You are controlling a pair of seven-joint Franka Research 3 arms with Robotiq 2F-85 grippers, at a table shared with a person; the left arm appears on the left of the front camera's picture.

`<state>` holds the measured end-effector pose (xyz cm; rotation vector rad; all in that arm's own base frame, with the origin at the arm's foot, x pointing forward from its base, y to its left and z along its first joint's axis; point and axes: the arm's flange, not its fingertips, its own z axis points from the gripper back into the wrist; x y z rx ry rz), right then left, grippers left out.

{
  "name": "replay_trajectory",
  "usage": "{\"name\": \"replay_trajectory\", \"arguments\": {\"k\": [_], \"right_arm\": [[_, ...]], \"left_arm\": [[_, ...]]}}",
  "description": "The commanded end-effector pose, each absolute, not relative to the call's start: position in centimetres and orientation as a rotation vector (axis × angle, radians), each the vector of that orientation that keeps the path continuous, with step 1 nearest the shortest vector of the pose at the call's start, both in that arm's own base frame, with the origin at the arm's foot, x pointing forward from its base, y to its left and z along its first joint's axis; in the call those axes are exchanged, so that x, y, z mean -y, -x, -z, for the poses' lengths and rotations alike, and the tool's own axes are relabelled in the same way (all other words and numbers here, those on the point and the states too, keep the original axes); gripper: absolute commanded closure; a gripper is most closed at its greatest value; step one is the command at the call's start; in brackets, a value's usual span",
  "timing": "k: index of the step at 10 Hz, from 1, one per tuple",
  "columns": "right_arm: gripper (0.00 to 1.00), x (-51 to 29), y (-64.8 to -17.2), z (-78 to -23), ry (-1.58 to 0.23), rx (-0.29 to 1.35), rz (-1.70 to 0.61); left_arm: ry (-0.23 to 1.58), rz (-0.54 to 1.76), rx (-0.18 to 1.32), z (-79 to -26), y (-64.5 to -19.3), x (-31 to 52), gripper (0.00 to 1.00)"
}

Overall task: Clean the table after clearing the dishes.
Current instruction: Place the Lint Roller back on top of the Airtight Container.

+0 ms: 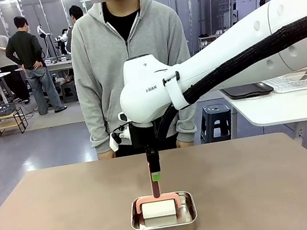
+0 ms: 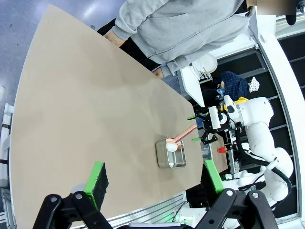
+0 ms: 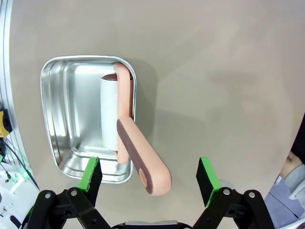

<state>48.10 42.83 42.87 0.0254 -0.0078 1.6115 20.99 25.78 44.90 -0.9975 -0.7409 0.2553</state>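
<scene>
While the roller (image 3: 125, 133) sits in the pan (image 3: 62, 119), right fingers (image 3: 93, 172) spread above its handle; left fingers (image 2: 98, 177) likewise spread, high over the table (image 2: 86, 105)

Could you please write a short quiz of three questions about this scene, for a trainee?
1. True or false: the right gripper is shut on the roller.
2. Where does the roller's white drum lie? A) on the bare table B) in the steel pan C) in the person's hand
3. Fill in: the left gripper's jaws stand ____.

Key: 1 false, its jaws are open above the pink handle; 2 B; 3 open.
</scene>
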Motion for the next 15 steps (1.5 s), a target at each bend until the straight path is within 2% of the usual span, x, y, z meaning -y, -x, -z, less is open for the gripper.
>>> {"name": "replay_trajectory", "arguments": {"k": [1,3,7,8,11,12,14,15], "right_arm": [[0.00,-42.9,-48.0,-43.0,-0.033,0.010,-1.616],[0.00,-41.6,-50.0,-44.7,-0.055,0.065,-1.534],[0.00,-37.0,-52.4,-50.1,-0.263,0.241,-1.298],[0.00,-34.5,-52.7,-51.0,-0.362,0.278,-1.199],[0.00,-24.0,-52.5,-49.6,-0.890,0.175,-0.797],[0.00,-19.3,-52.2,-48.7,-0.954,0.160,-0.676],[0.00,-10.9,-51.5,-45.4,-1.268,0.152,-0.444],[0.00,-7.6,-51.1,-43.8,-1.308,0.093,-0.370]], "left_arm": [[1.014,-0.257,0.738,-45.4,-20.9,-25.9,0.00],[1.014,-0.257,0.738,-45.4,-20.9,-25.9,0.00],[1.014,-0.257,0.738,-45.4,-20.9,-25.9,0.00],[1.014,-0.257,0.738,-45.4,-20.9,-25.9,0.00],[1.014,-0.257,0.738,-45.4,-20.9,-25.9,0.00],[1.014,-0.257,0.738,-45.4,-20.9,-25.9,0.00],[1.014,-0.257,0.738,-45.4,-20.9,-25.9,0.00],[1.014,-0.257,0.738,-45.4,-20.9,-25.9,0.00]]}}
